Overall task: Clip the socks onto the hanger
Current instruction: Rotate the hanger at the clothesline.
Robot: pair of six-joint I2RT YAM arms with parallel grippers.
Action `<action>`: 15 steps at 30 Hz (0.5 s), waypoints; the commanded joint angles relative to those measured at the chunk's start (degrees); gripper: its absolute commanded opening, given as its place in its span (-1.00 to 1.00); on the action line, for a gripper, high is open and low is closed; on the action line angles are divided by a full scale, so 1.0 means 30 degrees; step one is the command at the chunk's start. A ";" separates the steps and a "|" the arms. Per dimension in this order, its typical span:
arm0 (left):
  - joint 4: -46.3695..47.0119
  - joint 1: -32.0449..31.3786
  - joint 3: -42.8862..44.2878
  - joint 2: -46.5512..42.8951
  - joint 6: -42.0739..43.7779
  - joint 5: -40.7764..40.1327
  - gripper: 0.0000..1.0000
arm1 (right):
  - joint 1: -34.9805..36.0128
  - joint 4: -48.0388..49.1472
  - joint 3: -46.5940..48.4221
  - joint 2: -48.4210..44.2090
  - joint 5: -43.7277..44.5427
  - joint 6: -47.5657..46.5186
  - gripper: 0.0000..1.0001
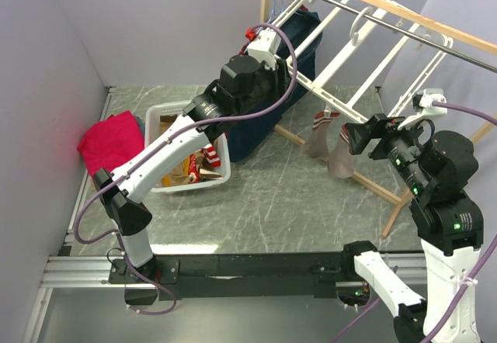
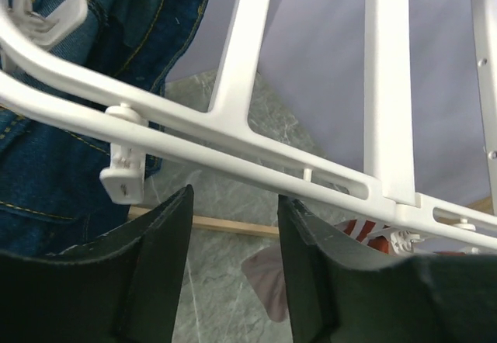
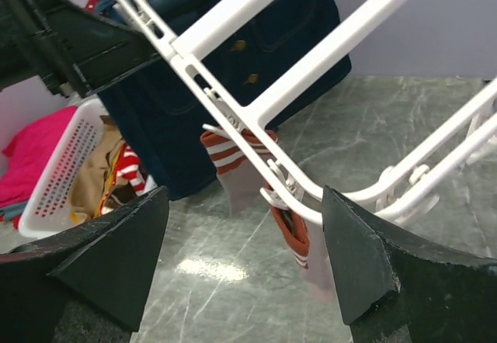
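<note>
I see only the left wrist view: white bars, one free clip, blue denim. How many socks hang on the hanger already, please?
Observer: Two socks hang side by side from the near bar of the hanger.
Operator: Where is the right claw?
Observer: The right claw is open, facing that bar, close beside the two socks.
Operator: Are more socks somewhere?
Observer: The white basket left of the navy garment holds striped fabric; whether socks, I cannot tell.

Two socks [image 1: 318, 140] — plus one hanger [image 2: 233, 126], one basket [image 1: 165, 110], one pink cloth [image 1: 109, 141], one denim garment [image 1: 304, 36].
</note>
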 commanded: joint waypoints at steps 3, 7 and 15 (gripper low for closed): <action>0.1366 0.0050 0.0260 -0.0541 -0.0144 0.0587 0.21 | -0.0047 0.1002 -0.0241 -0.0692 0.0363 -0.0258 0.70; 0.1664 0.0050 0.0427 -0.0457 0.0352 0.0238 0.22 | -0.0076 0.1292 -0.0650 -0.0955 -0.0744 0.0061 0.70; 0.2041 0.0284 0.1634 0.0687 0.0735 0.0852 0.30 | -0.0076 0.1497 -0.1090 -0.1980 -0.2767 0.0151 0.69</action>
